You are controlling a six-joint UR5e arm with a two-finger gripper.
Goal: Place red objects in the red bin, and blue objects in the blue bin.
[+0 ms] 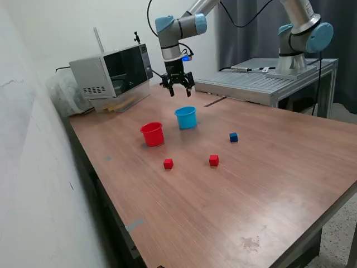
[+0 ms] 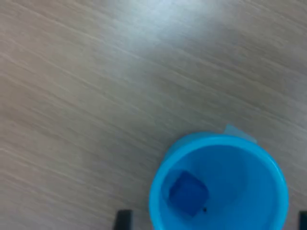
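Observation:
My gripper (image 1: 179, 91) hangs open and empty above the light blue cup (image 1: 186, 118), a little behind it. In the wrist view one dark blue cube (image 2: 188, 192) lies inside the blue cup (image 2: 249, 191), and one of my fingertips (image 2: 123, 221) shows beside its rim. A second dark blue cube (image 1: 233, 137) lies on the table to the exterior view's right of the cup. The red cup (image 1: 152, 134) stands to the exterior view's left of the blue cup. Two red cubes (image 1: 168, 163) (image 1: 213, 161) lie on the table nearer the camera than the cups.
A microwave (image 1: 111, 72) stands at the back on the exterior view's left. A grey metal platform (image 1: 262, 81) with a second arm's base (image 1: 301, 39) is at the back right. A white wall (image 1: 33, 167) runs along the table's left edge.

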